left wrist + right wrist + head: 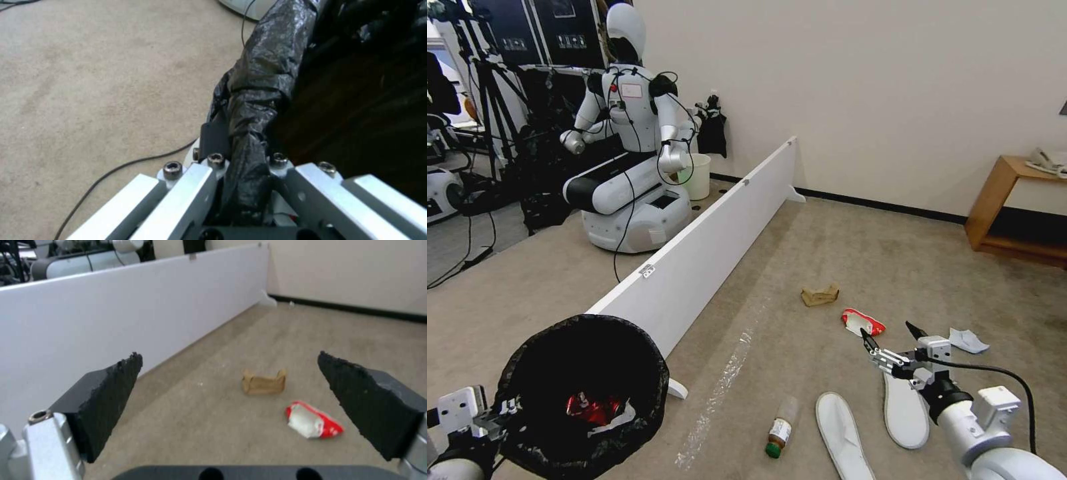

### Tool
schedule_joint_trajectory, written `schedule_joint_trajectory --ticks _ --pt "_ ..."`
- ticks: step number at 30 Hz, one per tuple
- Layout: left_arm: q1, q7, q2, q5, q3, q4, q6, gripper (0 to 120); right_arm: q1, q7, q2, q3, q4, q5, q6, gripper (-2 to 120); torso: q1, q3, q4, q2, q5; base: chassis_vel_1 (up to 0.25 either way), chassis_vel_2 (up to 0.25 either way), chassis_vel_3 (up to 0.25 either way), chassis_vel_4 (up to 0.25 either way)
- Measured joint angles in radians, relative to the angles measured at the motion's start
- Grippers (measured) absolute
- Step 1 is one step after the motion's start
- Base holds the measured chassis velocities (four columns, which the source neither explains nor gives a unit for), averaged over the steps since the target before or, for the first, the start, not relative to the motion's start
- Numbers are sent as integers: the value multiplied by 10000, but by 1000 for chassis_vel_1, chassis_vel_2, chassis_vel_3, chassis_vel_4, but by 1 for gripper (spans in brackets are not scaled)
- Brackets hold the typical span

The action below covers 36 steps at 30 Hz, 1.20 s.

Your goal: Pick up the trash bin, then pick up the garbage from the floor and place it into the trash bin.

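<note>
Left claw (245, 173) clamps the rim of the round, black-bag-lined trash bin (582, 393), held at the robot's left.
Right claw (887, 337) hangs spread wide above the carpet near the red-white packet (862, 322) and brown paper scrap (820, 295).

Right claw (229, 400) open, fingers (109, 396) spread wide above carpet. Brown paper scrap (263, 382) ahead between them; red-white packet (314, 420) nearer, toward one finger. White board (111, 313) alongside.
</note>
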State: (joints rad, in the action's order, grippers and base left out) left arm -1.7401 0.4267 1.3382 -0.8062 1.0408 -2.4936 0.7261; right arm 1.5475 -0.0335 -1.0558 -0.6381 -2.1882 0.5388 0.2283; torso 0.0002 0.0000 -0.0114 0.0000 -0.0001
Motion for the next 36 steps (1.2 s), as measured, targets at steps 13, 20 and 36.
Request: schedule_joint_trajectory --ticks 13,20,36 --pt "-87 -15 -24 12 27 -59 78 1 -1126 -1066 -411 2065 1378 -97 971 100 0 0 2 0 0 0 0 0 0" --pt "-131 -26 -11 10 78 -64 83 1 -1875 -2466 -782 3687 2563 -99 1217 100 0 0 2 0 0 0 0 0 0" --pt "-117 -26 -9 47 71 -66 96 1 -2830 -3724 -2263 4844 4610 357 2427 100 -1 0 0 -1 0 0 0 0 0"
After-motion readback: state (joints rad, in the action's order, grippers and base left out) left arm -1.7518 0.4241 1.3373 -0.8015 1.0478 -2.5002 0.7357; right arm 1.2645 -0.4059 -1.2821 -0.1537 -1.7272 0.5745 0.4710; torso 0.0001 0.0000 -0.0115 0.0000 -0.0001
